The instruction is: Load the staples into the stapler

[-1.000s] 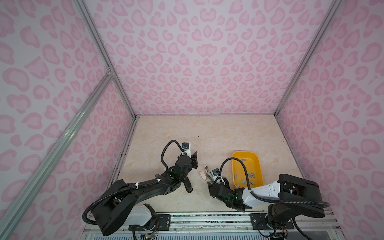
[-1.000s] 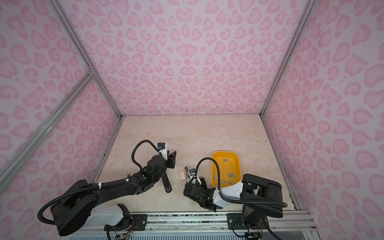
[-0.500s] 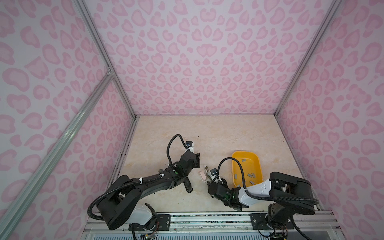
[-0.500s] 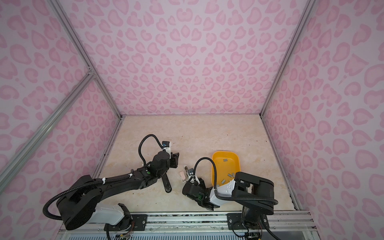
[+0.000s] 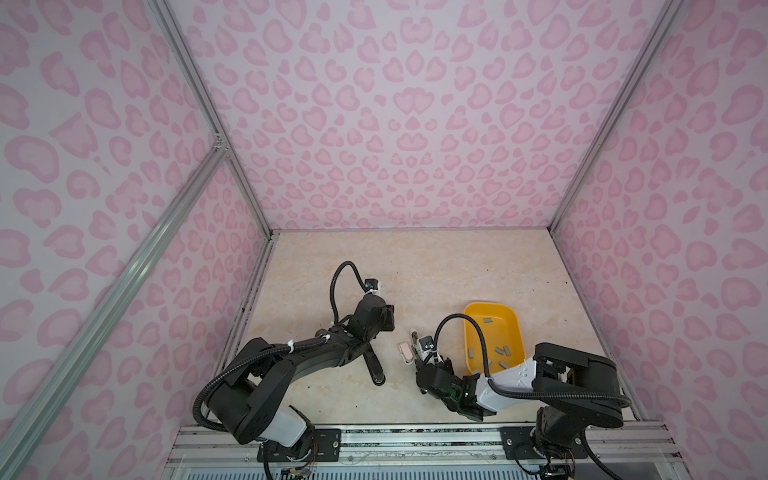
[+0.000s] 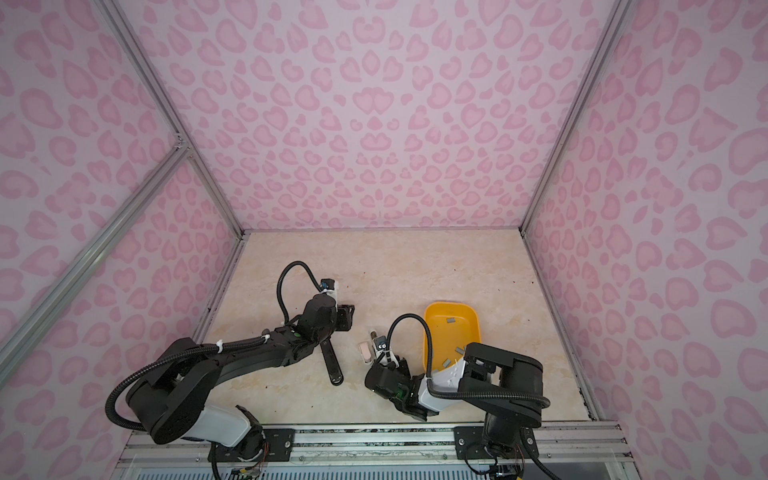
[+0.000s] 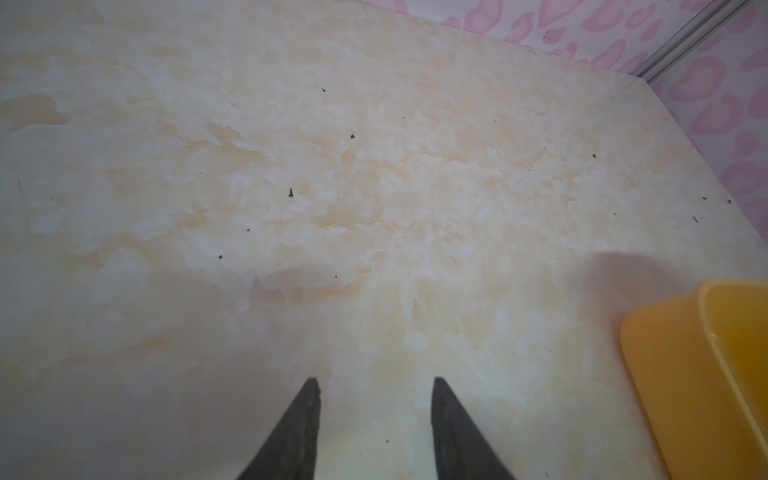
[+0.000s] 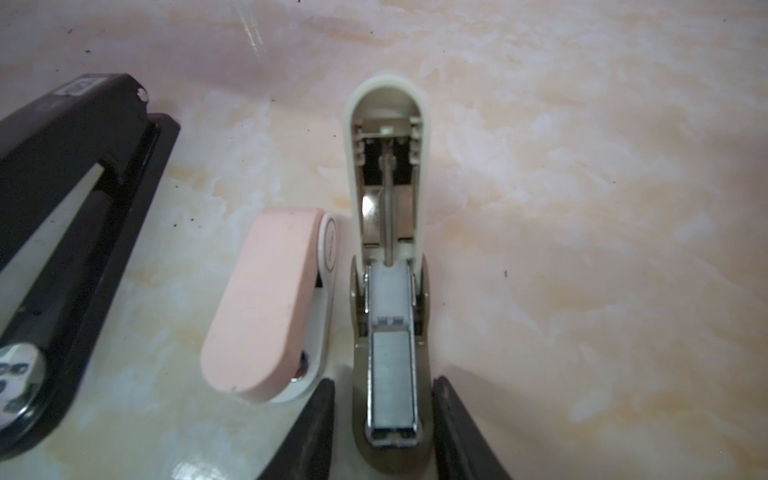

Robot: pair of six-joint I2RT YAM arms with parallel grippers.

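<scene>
A small cream and olive stapler (image 8: 388, 232) lies flipped open on the table, with a grey strip of staples (image 8: 392, 374) in its channel. My right gripper (image 8: 384, 379) straddles its base. One finger (image 8: 446, 399) touches the base edge and a thin gap shows at the other, so it is open. More staples (image 5: 505, 351) lie loose in the yellow tray (image 5: 490, 305). My left gripper (image 7: 374, 380) is open over bare table with nothing between its fingers. In both top views the open stapler (image 5: 413, 337) (image 6: 374, 334) shows beside the right wrist.
A pink stapler (image 8: 266, 303) (image 5: 405, 351) lies closed right beside the open one. A long black stapler (image 8: 70, 232) (image 5: 372, 368) lies beyond it, under the left arm. The yellow tray (image 7: 685, 374) (image 6: 453, 305) stands at the right. Pink patterned walls enclose the table.
My right gripper's jaws have narrowed around the open stapler's base. The left arm has shifted slightly toward the back of the table.
</scene>
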